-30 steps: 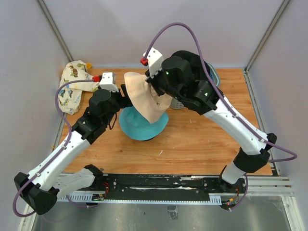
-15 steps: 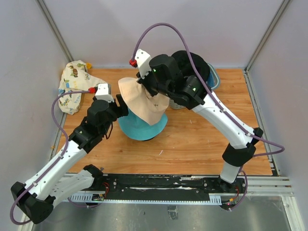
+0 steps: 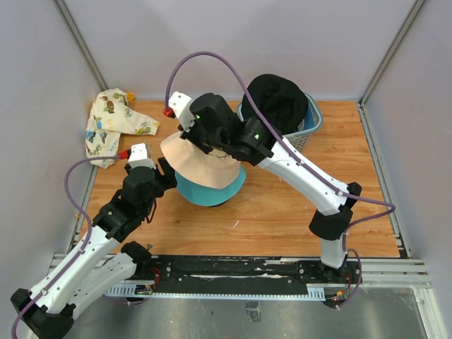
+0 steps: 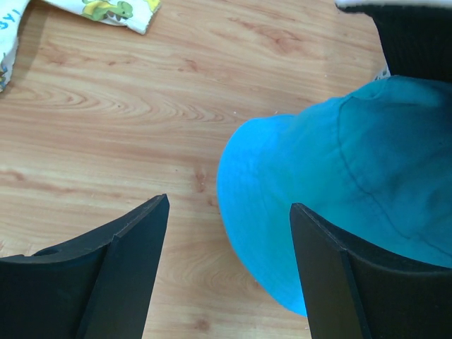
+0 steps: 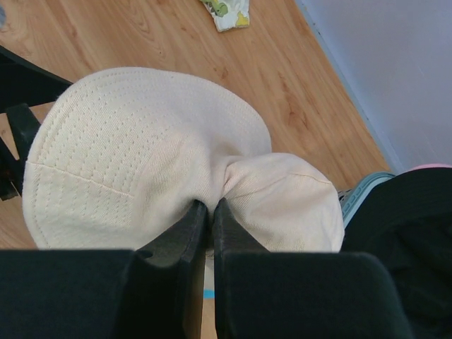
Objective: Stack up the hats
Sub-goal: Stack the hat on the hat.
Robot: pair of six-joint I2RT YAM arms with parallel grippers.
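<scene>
The right gripper [image 5: 210, 212] clamps a gathered fold of the cream hat [image 5: 141, 148], whose brim spreads above the wooden table [image 5: 141, 35]. To the right, a black hat [image 5: 409, 226] sits beside a basket [image 5: 357, 194] rim. A patterned cloth [image 5: 227, 13] lies further off.

cream hat [image 5: 141, 148] | teal-blue hat [image 4: 353, 183] | black hat [image 3: 277, 102] | white cloth [image 3: 109, 123], green-yellow animal print | wood-grain table [image 3: 282, 212]
</scene>
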